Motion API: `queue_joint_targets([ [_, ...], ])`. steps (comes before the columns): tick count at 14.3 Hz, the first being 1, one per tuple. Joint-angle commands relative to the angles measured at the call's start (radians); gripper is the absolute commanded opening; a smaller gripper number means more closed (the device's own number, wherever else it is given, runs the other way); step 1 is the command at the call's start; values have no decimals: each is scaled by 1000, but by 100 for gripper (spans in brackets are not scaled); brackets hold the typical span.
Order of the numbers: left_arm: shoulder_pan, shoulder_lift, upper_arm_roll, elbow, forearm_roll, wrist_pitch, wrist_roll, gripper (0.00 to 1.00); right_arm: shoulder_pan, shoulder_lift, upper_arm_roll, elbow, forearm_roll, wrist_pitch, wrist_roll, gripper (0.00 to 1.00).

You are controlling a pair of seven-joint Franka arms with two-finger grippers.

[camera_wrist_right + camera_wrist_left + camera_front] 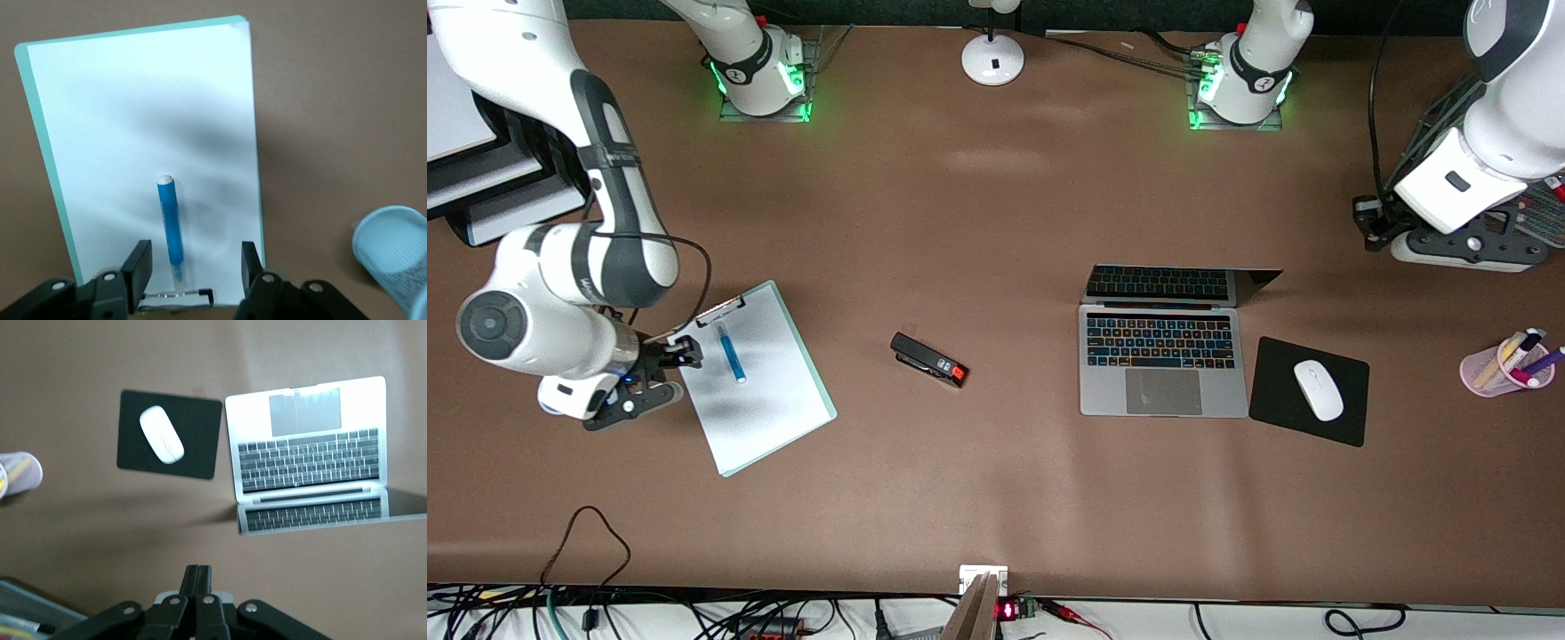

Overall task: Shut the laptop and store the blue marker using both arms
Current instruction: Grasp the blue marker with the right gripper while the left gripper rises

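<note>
R wrist view is showing what front can't: right gripper (pixel 193 270) jaws spread wide, nothing between them, hanging over the clip end of the clipboard (pixel 100 107), blue marker (pixel 170 223) lying on the paper in line with the gap, pale cap pointing away from the clip. A pale blue cup rim (pixel 393 243) is showing at the edge of that view only; cut off, contents unclear.

L wrist view is showing left gripper (pixel 198 587) fingers pressed together, holding nothing, well apart from the laptop (pixel 307 453). In front view that gripper is sitting at the left arm's end of the table, mostly hidden by the arm body.

Front view: laptop (pixel 1162 360) sitting open, screen up, black mousepad (pixel 1352 418) w/ white mouse (pixel 1318 389) just beside it. Pen cup (pixel 1498 366) nearer the left arm's end. Black stapler (pixel 929 360) lying between clipboard (pixel 756 391) and laptop. Blue marker (pixel 731 354) on clipboard, near the clip. Right gripper (pixel 680 354) partly masked by its wrist.
</note>
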Motion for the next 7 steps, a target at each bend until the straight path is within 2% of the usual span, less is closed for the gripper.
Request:
queue_joint_targets([
  [1,-23,114,4,172,-14,-100,14,2,23,24,4,-1,3,39,-48,59],
  [5,-63,116,3,179,-31,-164,-30,2,29,58,4,-9,0,78,-73,58],
  [7,-79,108,-14,167,-87,-194,-145,2,29,65,4,-46,1,156,-129,51],
])
